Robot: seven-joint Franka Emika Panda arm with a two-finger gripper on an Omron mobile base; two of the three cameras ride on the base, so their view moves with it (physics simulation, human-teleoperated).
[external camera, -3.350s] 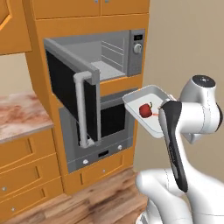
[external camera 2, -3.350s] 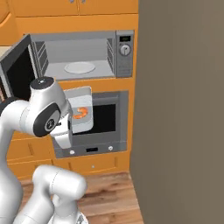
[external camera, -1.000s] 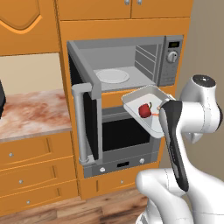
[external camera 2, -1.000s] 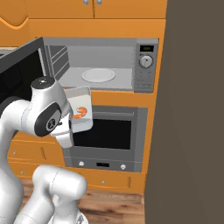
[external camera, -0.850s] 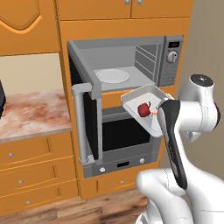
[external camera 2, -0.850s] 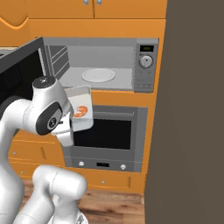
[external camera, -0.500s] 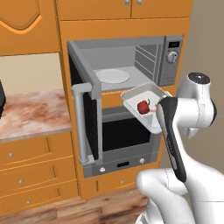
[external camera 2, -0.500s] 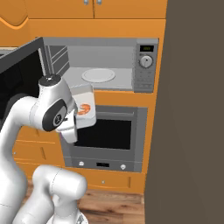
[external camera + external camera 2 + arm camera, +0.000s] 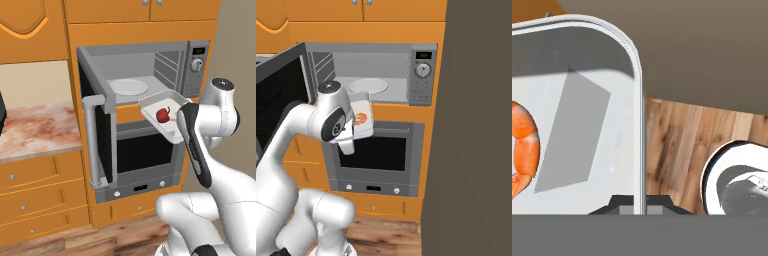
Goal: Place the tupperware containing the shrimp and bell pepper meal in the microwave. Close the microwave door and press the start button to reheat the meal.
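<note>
The hand grips the tupperware by its rim, just in front of the open microwave, below its turntable.

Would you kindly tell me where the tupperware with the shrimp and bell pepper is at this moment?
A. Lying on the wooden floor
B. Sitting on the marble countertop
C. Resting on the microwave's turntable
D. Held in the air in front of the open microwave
D: the tupperware hangs held by the claw on its rim, just outside the open microwave, whose turntable is bare.
</note>
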